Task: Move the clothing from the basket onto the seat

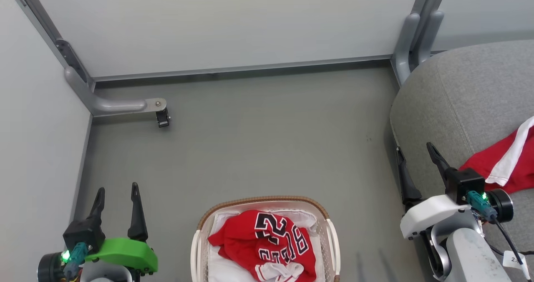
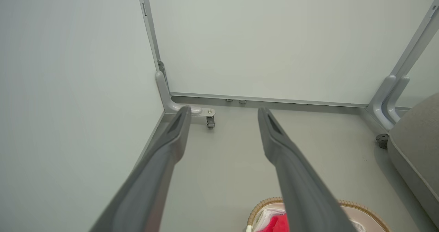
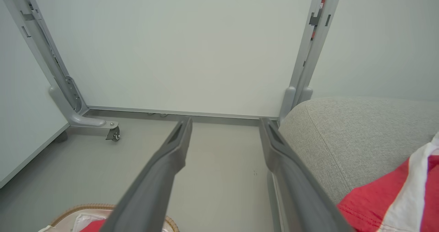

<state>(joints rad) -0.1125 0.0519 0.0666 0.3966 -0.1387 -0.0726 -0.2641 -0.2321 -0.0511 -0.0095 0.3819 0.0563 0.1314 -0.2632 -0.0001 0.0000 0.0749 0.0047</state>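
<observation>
One red garment (image 1: 486,167) lies on the seat (image 1: 459,94), right of the basket (image 1: 199,228). The lettered jersey (image 1: 267,242) sits inside the basket. My left fingers (image 1: 135,209), left of the basket, and right fingers (image 1: 436,159), to its right, stand wide apart, holding nothing. I judge I'm between transfers. The next move is to reach into the basket and pinch the jersey, not the white lining (image 1: 221,269).

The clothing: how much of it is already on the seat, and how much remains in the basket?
Done: one red garment lies on the seat. In hand: nothing; the left jaws and right jaws stand open and empty, the right ones near the seat's edge. Left: the lettered jersey lies in the basket, so about half the job remains.
</observation>
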